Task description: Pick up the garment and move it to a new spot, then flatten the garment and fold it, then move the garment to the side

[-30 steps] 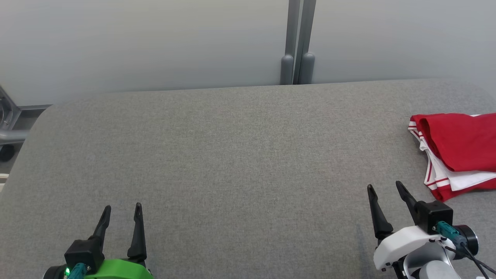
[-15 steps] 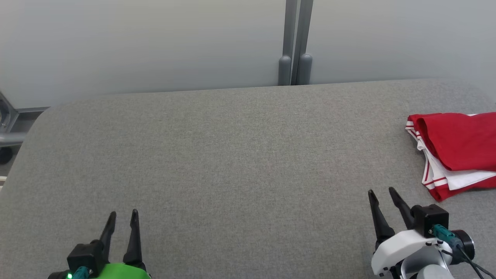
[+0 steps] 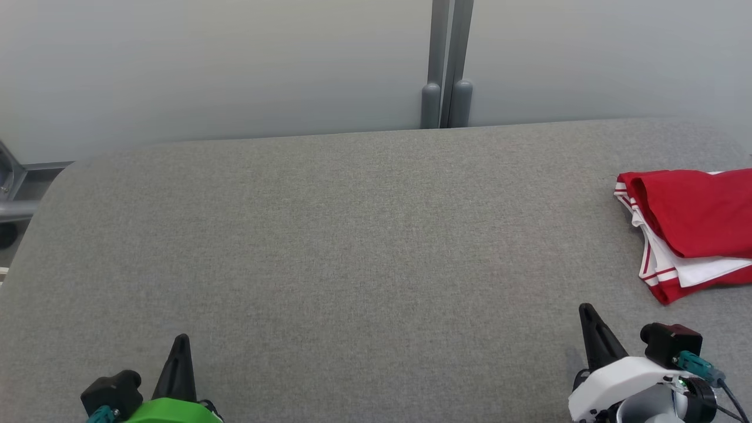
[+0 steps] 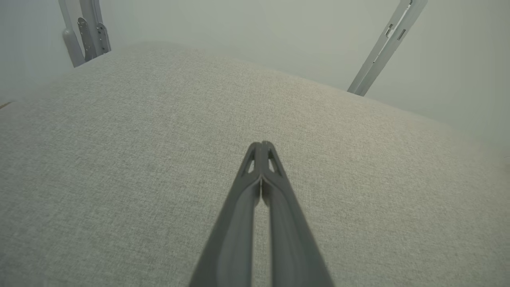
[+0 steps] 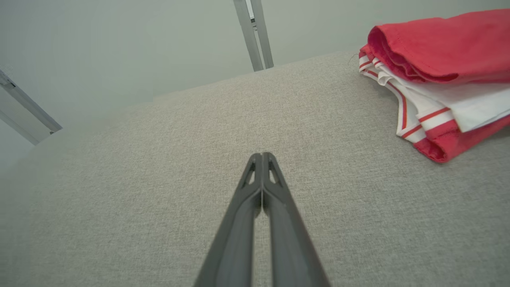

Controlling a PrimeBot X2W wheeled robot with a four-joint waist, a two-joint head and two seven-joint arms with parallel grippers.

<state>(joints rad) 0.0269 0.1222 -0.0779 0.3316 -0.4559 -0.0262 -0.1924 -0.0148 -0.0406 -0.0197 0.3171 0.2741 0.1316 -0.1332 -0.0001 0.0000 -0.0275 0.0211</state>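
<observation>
We see the folded red-and-white garment point(image 3: 696, 217) at the table's point(image 3: 352, 235) right edge, ahead and right of our right hand point(image 3: 587, 314), the nearer one. It and our left hand point(image 3: 181, 343) are both closed and empty.

Padded surface point(image 3: 352, 247) is spanning the scene from left to right, with a wall point(image 3: 235, 64) standing behind its far edge. An upright post point(image 3: 445, 59) is rising against that wall, just right of centre, behind the surface. A metal frame point(image 3: 14, 197) is sitting beyond the surface's far left corner. The garment point(image 3: 693, 217) is lying on the surface at the far right, running past the right edge of the head view. The left gripper point(image 3: 181, 341) is sitting over the near left of the surface, pointing far. The right gripper point(image 3: 586, 311) is sitting over the near right, near the garment but apart from it, on its near-left side.
</observation>
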